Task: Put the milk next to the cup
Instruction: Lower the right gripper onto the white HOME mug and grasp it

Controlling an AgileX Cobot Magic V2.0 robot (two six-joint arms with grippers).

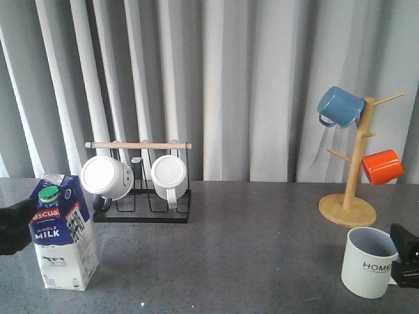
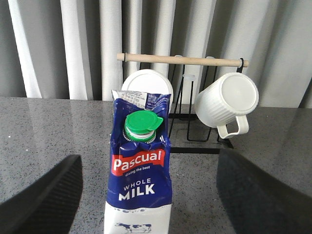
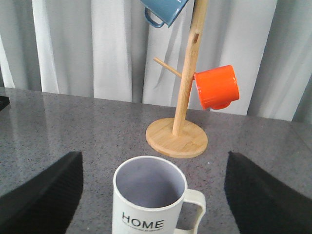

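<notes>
The milk (image 1: 62,232) is a blue and white carton with a green cap, standing upright at the front left of the grey table. In the left wrist view the milk (image 2: 141,165) stands between the two fingers of my left gripper (image 2: 150,195), which is open, with a gap on each side. In the front view the left gripper (image 1: 14,226) is at the left edge, beside the carton. The cup (image 1: 370,261), off-white with "HOME" lettering, stands at the front right. My right gripper (image 3: 153,195) is open near the cup (image 3: 148,200) without touching it, and shows at the right edge (image 1: 406,258).
A black rack (image 1: 141,209) with a wooden bar holds two plain white mugs at the back left. A wooden mug tree (image 1: 353,176) with a blue mug (image 1: 340,106) and an orange mug (image 1: 382,166) stands behind the cup. A grey curtain hangs behind the table.
</notes>
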